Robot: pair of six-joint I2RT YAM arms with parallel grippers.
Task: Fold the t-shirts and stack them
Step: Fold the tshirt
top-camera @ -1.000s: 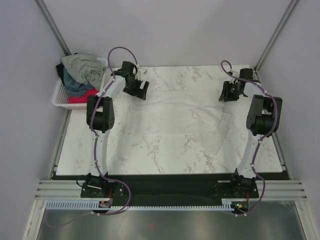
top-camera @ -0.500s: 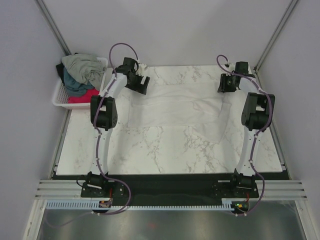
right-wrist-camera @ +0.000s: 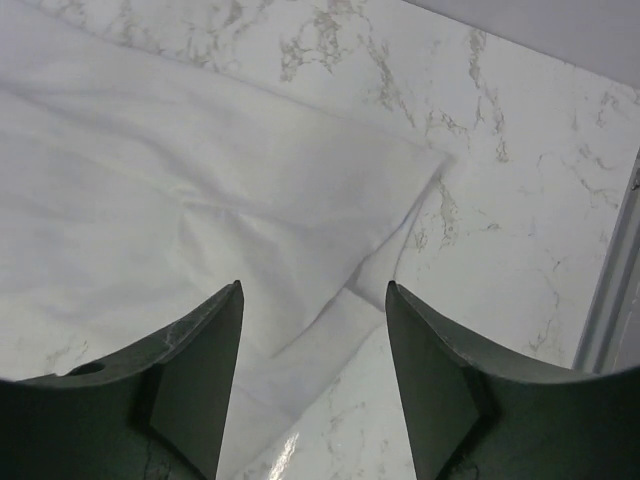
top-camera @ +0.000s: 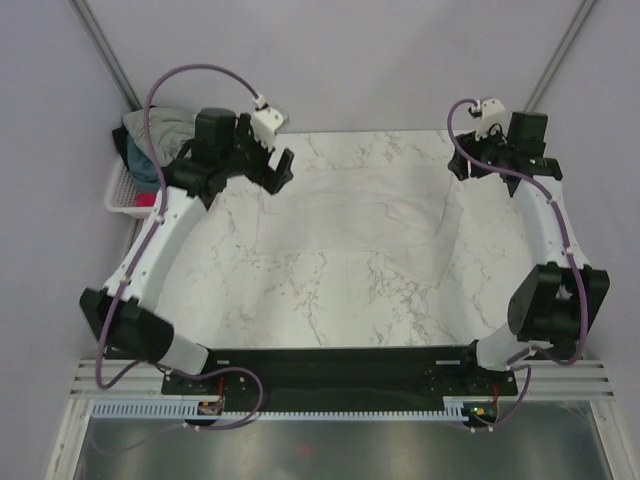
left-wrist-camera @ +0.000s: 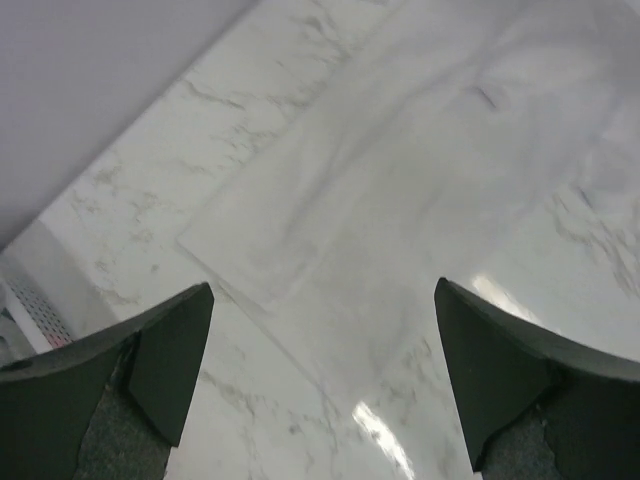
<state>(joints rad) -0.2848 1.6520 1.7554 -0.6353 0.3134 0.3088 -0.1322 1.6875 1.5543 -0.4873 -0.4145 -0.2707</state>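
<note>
The white t-shirt [top-camera: 350,215] lies spread flat across the far half of the marble table. It also shows in the left wrist view [left-wrist-camera: 400,160] and the right wrist view [right-wrist-camera: 200,150]. My left gripper [top-camera: 278,167] [left-wrist-camera: 322,288] hangs open and empty above the shirt's far left corner. My right gripper [top-camera: 470,163] [right-wrist-camera: 314,285] hangs open and empty above its far right corner, where a sleeve [right-wrist-camera: 330,340] lies folded under. The grey-green shirt [top-camera: 160,125] and the dark teal shirt [top-camera: 135,162] lie heaped in the basket. The red-pink shirt is mostly hidden behind my left arm.
The white lattice basket [top-camera: 118,192] stands off the table's far left corner, beside the wall, and its edge shows in the left wrist view [left-wrist-camera: 30,305]. Grey walls and metal posts close in the back and sides. The near half of the table [top-camera: 330,310] is bare marble.
The white shirt has slid toward the back of the table and lies flatter. Both arms have lifted, and both grippers now hang off the cloth.
</note>
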